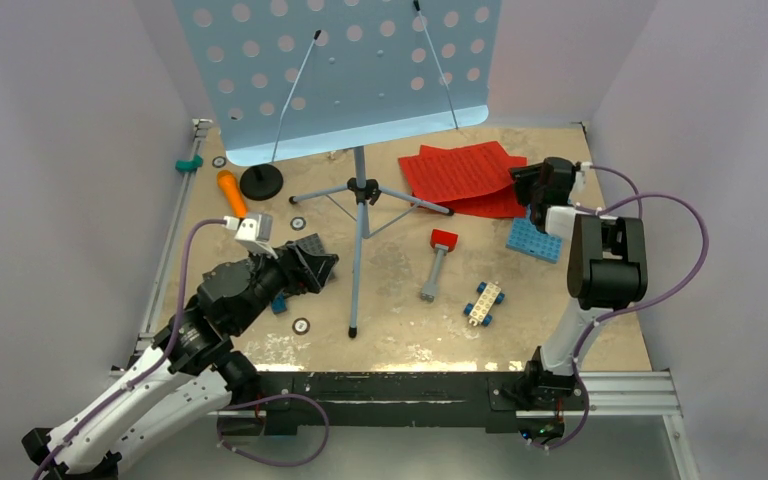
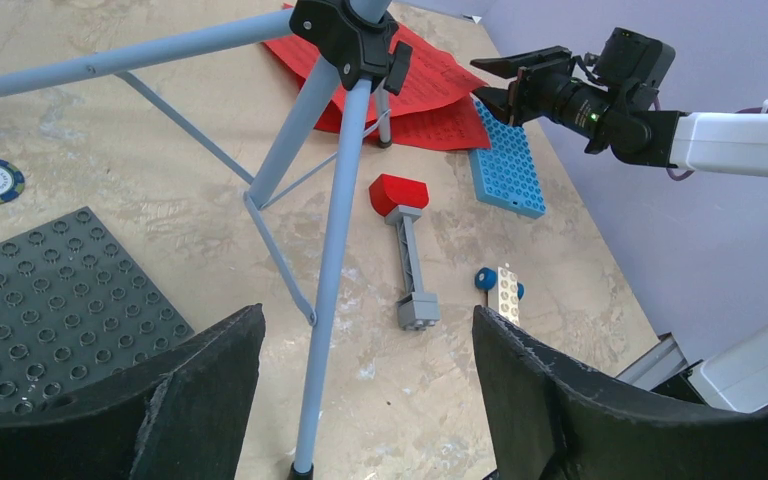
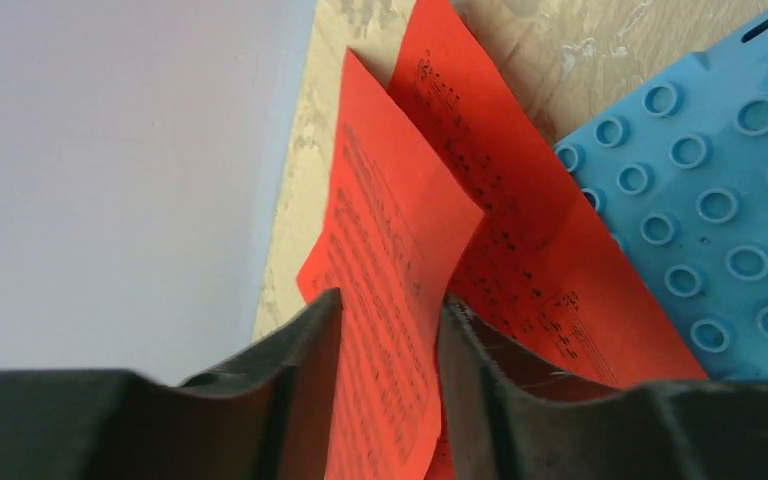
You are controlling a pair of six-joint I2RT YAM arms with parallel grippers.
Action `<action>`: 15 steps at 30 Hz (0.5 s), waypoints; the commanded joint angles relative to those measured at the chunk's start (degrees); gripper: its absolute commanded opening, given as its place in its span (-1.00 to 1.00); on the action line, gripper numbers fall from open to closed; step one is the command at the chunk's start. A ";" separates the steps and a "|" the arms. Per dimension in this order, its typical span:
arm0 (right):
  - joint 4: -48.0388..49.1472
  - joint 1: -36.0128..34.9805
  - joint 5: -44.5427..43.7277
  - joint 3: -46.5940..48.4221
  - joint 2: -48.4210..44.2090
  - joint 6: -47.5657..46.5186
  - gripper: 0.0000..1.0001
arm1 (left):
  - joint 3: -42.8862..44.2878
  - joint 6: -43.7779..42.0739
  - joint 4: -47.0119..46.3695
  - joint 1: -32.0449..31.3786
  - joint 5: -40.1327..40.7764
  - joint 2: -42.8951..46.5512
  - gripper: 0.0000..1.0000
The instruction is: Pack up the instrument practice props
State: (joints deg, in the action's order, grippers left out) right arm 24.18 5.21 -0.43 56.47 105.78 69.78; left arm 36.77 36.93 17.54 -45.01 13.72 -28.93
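Note:
The pale-blue perforated music stand (image 1: 350,70) rises at the back on its grey tripod (image 1: 363,190), whose legs also show in the left wrist view (image 2: 330,230). The red sheet-music pages (image 1: 465,172) lie at back right. The orange microphone (image 1: 231,192) lies beside the black round-based mic stand (image 1: 261,182) at back left. My left gripper (image 1: 315,265) is open and empty above the table; the tripod's front leg passes between its fingers in the left wrist view (image 2: 368,315). My right gripper (image 1: 528,190) is part open at the pages' right edge. A curled red page (image 3: 400,250) lies between its fingers (image 3: 390,300).
A grey studded plate (image 1: 310,250) lies under my left gripper, and a blue studded plate (image 1: 533,240) beside the pages. A red-headed grey hammer (image 1: 438,258) and a small wheeled brick piece (image 1: 483,302) lie mid-table. Poker chips (image 1: 301,325) are scattered. Walls close in on three sides.

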 commanded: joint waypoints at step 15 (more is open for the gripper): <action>-19.56 0.10 -6.51 6.47 -16.82 -8.80 0.40 | -1.32 0.75 -0.44 -0.11 1.36 3.52 0.64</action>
State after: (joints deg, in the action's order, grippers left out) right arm 6.59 5.30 -4.14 62.08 97.91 63.86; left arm 36.62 37.93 18.98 -45.01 14.24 -26.37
